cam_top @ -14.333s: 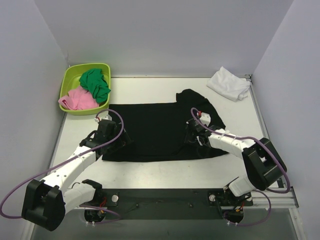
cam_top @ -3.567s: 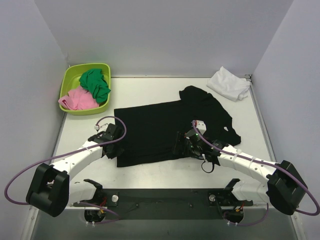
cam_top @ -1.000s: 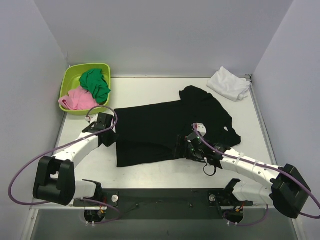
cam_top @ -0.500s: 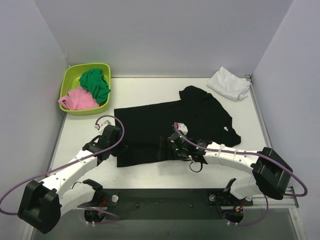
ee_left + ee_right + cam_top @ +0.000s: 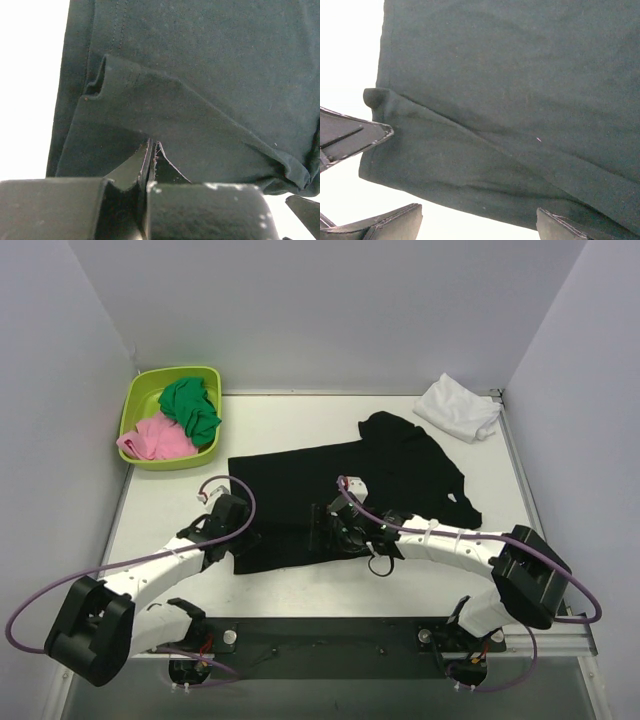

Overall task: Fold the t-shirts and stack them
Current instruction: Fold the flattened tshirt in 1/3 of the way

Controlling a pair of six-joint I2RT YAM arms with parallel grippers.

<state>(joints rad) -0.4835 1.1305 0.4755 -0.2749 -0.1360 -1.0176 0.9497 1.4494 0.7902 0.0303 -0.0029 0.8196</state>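
Your left gripper (image 5: pixel 150 155) is clenched at the black shirt's (image 5: pixel 300 480) near left corner, grip on cloth unclear. Your right gripper (image 5: pixel 325 532) gapes over its near hem. The white shirt (image 5: pixel 460 407) lies in the table's (image 5: pixel 290 420) far right corner.

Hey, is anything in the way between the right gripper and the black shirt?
Nothing visible. The right gripper hangs open directly over the black t-shirt at its near hem; the left gripper is shut near a folded corner off to the side.

No text, brand or nr is showing readable. White neck label (image 5: pixel 455 499) on black t-shirt (image 5: pixel 290 480) is appearing too small to read.
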